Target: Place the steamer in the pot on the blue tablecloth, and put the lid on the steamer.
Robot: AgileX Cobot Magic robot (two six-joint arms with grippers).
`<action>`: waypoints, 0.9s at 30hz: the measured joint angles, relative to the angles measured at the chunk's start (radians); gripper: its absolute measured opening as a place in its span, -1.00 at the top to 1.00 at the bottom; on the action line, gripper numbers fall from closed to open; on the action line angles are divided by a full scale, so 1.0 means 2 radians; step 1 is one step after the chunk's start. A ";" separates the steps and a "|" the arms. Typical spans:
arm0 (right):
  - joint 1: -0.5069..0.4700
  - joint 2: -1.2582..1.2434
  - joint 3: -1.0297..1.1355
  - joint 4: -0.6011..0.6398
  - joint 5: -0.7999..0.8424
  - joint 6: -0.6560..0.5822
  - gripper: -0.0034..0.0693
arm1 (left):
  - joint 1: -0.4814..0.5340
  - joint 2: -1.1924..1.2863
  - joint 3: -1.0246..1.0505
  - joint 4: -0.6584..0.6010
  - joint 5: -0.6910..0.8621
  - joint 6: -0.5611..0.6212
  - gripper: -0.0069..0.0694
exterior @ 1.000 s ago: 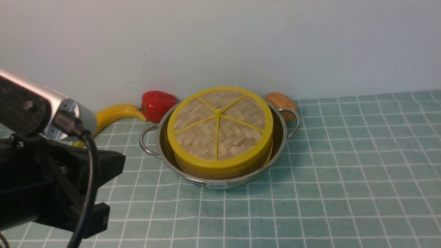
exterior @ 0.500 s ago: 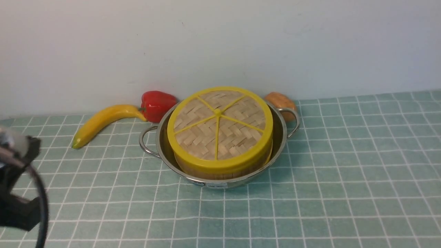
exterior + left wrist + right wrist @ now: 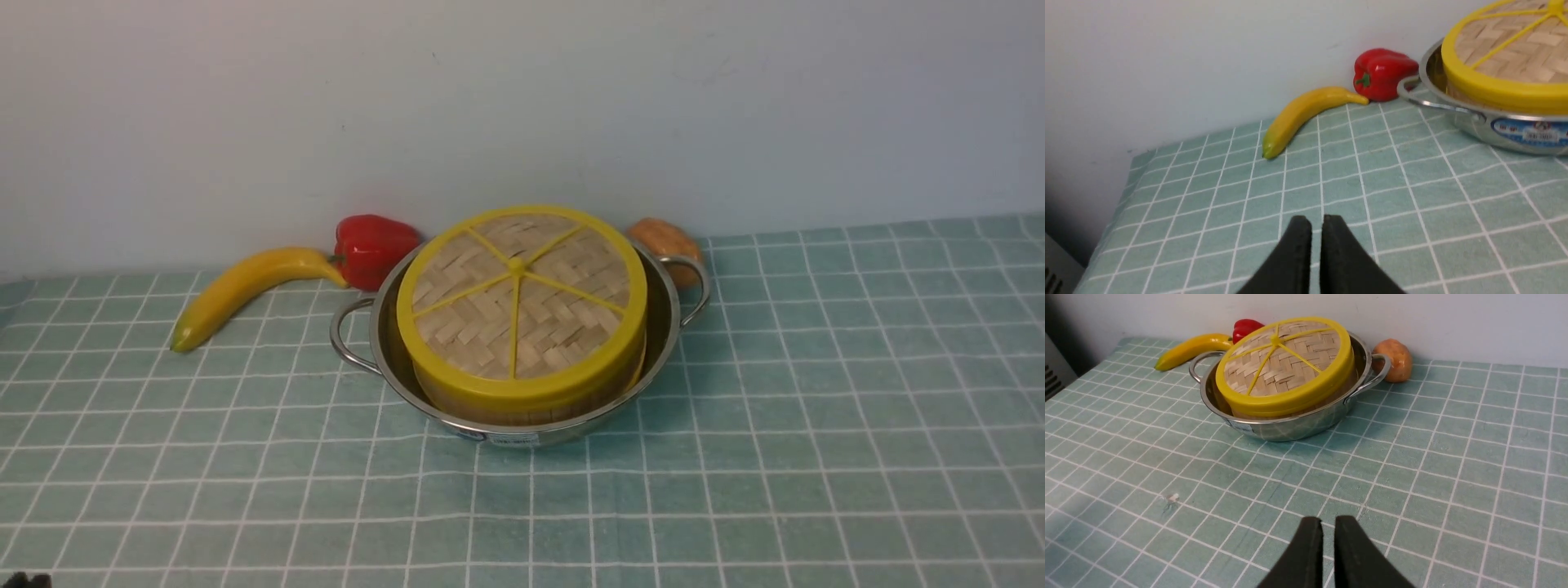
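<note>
- The lid [image 3: 521,304] sits flat on the steamer [image 3: 522,402], which stands inside the pot [image 3: 663,331]; the pot rests on the blue tablecloth [image 3: 816,425].
- The left gripper [image 3: 1316,230] and the right gripper [image 3: 1327,531] both hang in front of the pot, well apart from it, holding nothing, each with only a thin slit between its fingers.
- The lid looks light and stiff (woven bamboo, probably brittle), and its thick yellow rim is likely the best hold.
- The pot looks slick and heavier; its loop handles suit a grip.

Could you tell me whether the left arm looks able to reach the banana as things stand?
Probably yes. Only bare blue tablecloth lies between the left gripper and the banana, and the gripper holds nothing. The pot sits off to one side.
</note>
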 joint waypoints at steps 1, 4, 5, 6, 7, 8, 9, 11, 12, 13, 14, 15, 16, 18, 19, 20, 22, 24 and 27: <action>0.000 0.000 0.000 0.000 0.000 0.000 0.72 | 0.000 0.000 0.007 0.000 -0.002 0.000 0.72; 0.000 0.000 0.000 0.001 0.000 0.000 0.70 | 0.000 -0.001 0.022 0.000 -0.004 0.000 0.70; 0.000 0.000 0.000 0.001 0.000 0.000 0.70 | 0.000 -0.001 0.023 0.000 -0.004 0.000 0.70; 0.000 0.000 0.000 0.001 0.000 0.000 0.69 | 0.000 -0.001 0.023 0.000 -0.004 0.000 0.68; 0.000 0.000 0.000 0.001 0.000 0.000 0.68 | 0.000 -0.001 0.023 0.000 -0.005 0.000 0.68; 0.000 0.000 0.000 0.001 0.000 0.000 0.68 | 0.000 -0.001 0.023 0.000 -0.005 0.000 0.68; 0.000 0.000 0.000 0.001 0.000 0.000 0.67 | 0.000 -0.001 0.023 0.000 -0.006 0.000 0.68; 0.000 0.000 0.000 0.001 0.000 0.000 0.65 | 0.000 -0.001 0.023 0.000 -0.006 0.000 0.68; 0.000 0.000 0.000 0.001 0.000 0.000 0.64 | 0.000 -0.001 0.023 0.000 -0.006 0.000 0.67; 0.000 0.000 0.000 0.001 0.000 0.000 0.63 | 0.000 -0.001 0.023 0.000 -0.006 0.000 0.66; 0.000 0.000 0.000 0.001 0.000 0.000 0.63 | 0.000 -0.001 0.023 0.000 -0.006 0.000 0.65; 0.000 0.000 0.000 0.001 0.000 0.000 0.62 | 0.000 -0.001 0.023 0.000 -0.006 0.000 0.65; 0.000 0.000 0.000 0.001 0.000 0.000 0.62 | 0.000 -0.001 0.023 0.000 -0.006 0.000 0.65; 0.000 0.000 0.000 0.001 0.000 0.000 0.59 | 0.000 -0.001 0.023 0.000 -0.006 0.000 0.65; 0.000 0.000 0.000 0.002 0.000 0.000 0.59 | 0.000 -0.001 0.023 0.000 -0.006 0.000 0.65; 0.000 0.000 0.000 0.003 0.000 0.000 0.58 | 0.000 -0.001 0.023 0.000 -0.006 0.000 0.65; -0.002 0.000 0.000 0.003 0.000 0.000 0.57 | 0.000 -0.001 0.023 0.000 -0.006 0.000 0.63; -0.022 0.000 0.000 -0.001 -0.020 0.000 0.55 | 0.000 -0.001 0.023 0.000 -0.006 0.000 0.62; -0.062 0.000 0.008 -0.018 -0.098 0.000 0.54 | 0.000 -0.001 0.023 0.000 -0.006 0.000 0.61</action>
